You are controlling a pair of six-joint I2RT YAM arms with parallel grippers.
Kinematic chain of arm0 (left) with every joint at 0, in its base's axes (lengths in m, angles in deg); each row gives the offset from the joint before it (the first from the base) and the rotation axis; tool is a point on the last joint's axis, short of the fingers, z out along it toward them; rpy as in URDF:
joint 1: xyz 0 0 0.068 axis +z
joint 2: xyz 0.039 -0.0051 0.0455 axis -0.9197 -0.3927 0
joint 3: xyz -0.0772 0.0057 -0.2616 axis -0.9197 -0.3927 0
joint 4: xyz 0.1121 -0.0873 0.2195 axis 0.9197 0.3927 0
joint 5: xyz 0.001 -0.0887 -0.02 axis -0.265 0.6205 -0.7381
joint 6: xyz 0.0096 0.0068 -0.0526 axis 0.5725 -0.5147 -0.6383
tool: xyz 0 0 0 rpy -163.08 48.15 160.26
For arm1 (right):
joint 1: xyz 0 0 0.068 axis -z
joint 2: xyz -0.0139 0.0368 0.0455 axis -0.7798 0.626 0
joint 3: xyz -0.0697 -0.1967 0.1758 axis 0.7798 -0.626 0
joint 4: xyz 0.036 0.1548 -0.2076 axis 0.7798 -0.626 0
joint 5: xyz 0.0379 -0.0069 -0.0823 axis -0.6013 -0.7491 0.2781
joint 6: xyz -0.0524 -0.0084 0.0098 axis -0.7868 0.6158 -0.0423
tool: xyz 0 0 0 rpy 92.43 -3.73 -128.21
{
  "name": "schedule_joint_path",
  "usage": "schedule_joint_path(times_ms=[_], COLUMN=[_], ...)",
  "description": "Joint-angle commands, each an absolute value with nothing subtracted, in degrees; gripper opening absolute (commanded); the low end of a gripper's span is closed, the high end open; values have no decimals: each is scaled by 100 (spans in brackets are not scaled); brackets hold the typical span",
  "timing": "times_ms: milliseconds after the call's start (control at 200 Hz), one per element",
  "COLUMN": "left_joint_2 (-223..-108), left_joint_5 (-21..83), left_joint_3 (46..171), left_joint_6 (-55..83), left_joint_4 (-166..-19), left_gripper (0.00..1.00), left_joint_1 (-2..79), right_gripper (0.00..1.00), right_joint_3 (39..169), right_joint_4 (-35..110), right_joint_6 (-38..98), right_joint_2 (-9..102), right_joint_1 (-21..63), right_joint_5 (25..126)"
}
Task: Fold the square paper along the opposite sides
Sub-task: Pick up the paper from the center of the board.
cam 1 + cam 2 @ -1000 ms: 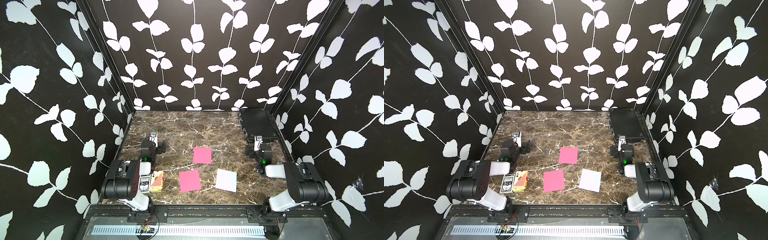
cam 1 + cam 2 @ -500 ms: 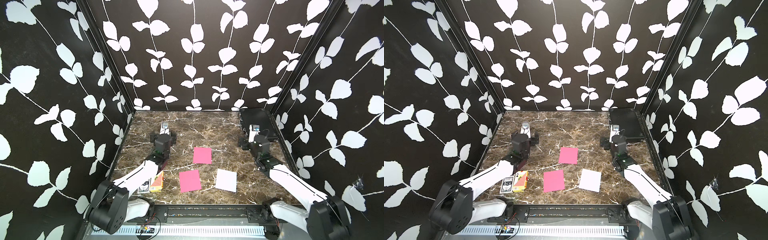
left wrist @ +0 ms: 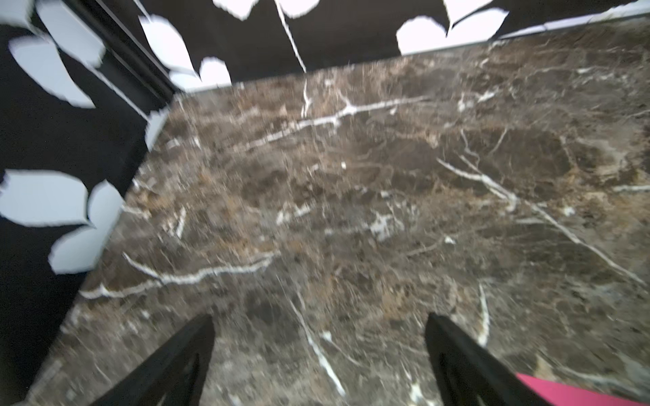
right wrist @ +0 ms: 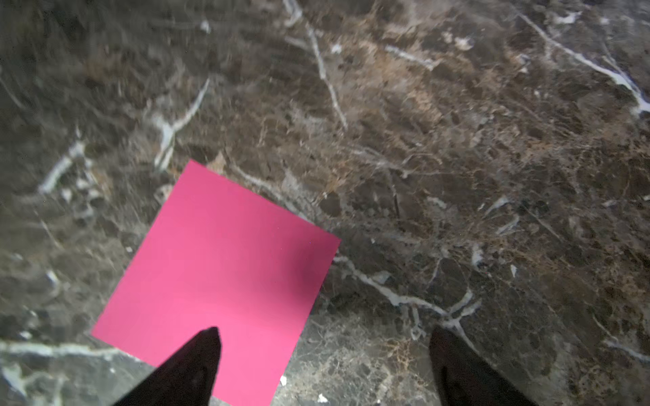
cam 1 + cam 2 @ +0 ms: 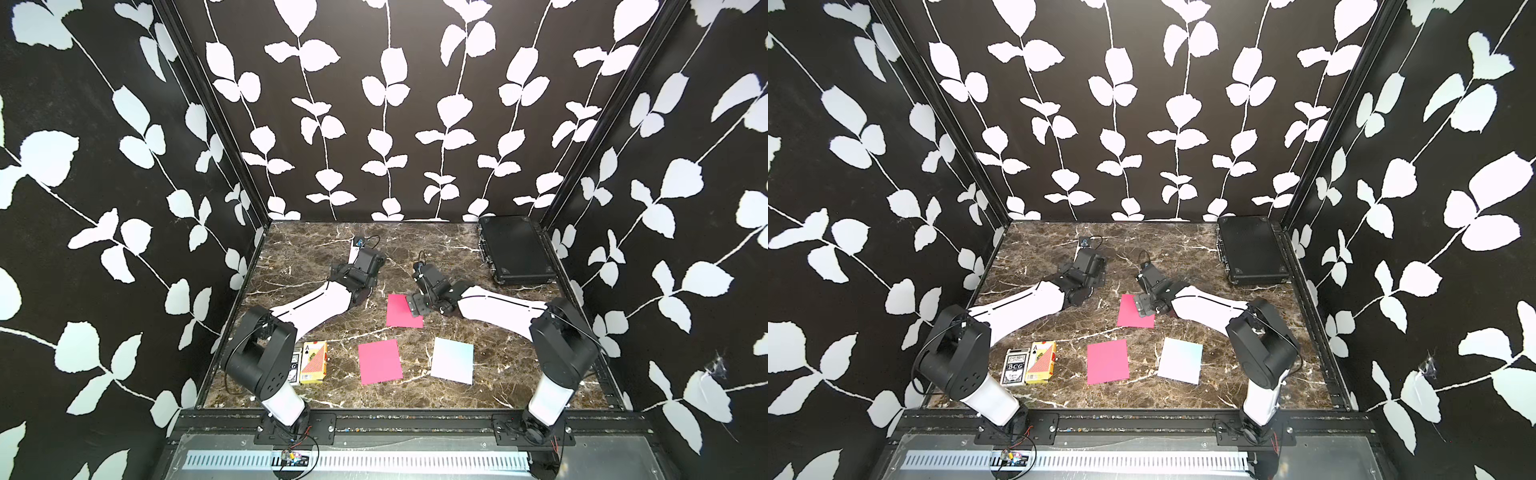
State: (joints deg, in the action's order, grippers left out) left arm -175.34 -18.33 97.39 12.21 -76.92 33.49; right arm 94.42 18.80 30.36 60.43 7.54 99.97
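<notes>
Right gripper (image 4: 323,337) jaws apart over far pink paper (image 4: 218,267); left gripper (image 3: 318,320) apart above marble table (image 3: 351,175); black case (image 5: 515,249) closed.

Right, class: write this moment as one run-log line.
stage: pre-grasp | right gripper: open, at far pink paper | left gripper: open, over table | fold: not started

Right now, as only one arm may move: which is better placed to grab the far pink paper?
Right: the right gripper hangs open over that paper's edge; the left gripper faces table beside it.
</notes>
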Motion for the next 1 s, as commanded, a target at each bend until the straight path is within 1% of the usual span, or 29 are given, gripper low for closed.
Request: schedule_joint_path(times_ms=[0,30,80,145,205,425,575,680,995], left_joint_2=[-17651,-17676,-17685,-17665,-17674,-17858,-17889,-17921,-18019], left_joint_5=[-1613,-1519,-1306,-981,-665,230,762,1177,2241], left_joint_3=[9985,9992,9945,9853,9804,9848,9788,9795,9789], left_joint_6=[641,640,636,714,746,691,630,637,496], left_joint_4=[-6863,-6821,-6835,-6971,-7054,-7008,-7042,-7025,-6956], left_gripper=[89,86,85,81,81,74,73,71,65], left_joint_1=[3346,3349,3347,3348,3369,3374,3374,3372,3374], right_gripper=[69,61,57,49,45,46,45,43,51], right_joint_3=[9336,9256,9175,9101,9063,9022,9069,9103,9283], right_joint_4=[1884,1994,2127,2294,2398,2597,2670,2771,2989], right_joint_6=[3063,3063,3037,2936,2812,2575,2339,2030,1322], right_joint_2=[6070,6077,6104,6154,6212,6552,6788,6864,6858], right_joint_1=[727,729,730,726,732,747,779,802,970], right_joint_5=[9741,9664,9593,9556,9490,9247,9140,9018,8670])
